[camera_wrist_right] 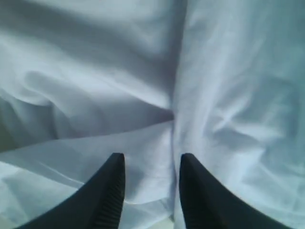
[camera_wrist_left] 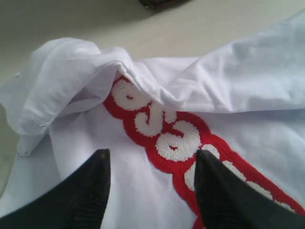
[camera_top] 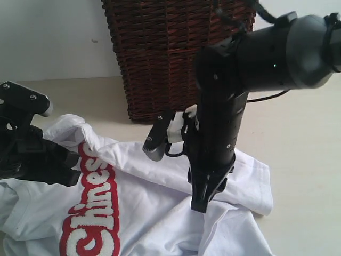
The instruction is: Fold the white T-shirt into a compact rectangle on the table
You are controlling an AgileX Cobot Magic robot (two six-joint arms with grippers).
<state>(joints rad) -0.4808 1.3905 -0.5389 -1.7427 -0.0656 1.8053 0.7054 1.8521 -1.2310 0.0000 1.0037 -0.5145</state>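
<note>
White T-shirt (camera_top: 160,224) (red-outlined lettering (camera_top: 96,213))

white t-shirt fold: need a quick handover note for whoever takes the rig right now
Left gripper: open, over the red lettering, holding nothing.
Right gripper: jaws parted, low over plain white cloth, nothing clamped.
White T-shirt: rumpled on the table in front of the wicker basket; a flap lies over one end of the lettering.
Done: one loose fold at most.
Left: smooth the cloth and finish the folds into a compact rectangle.
</note>
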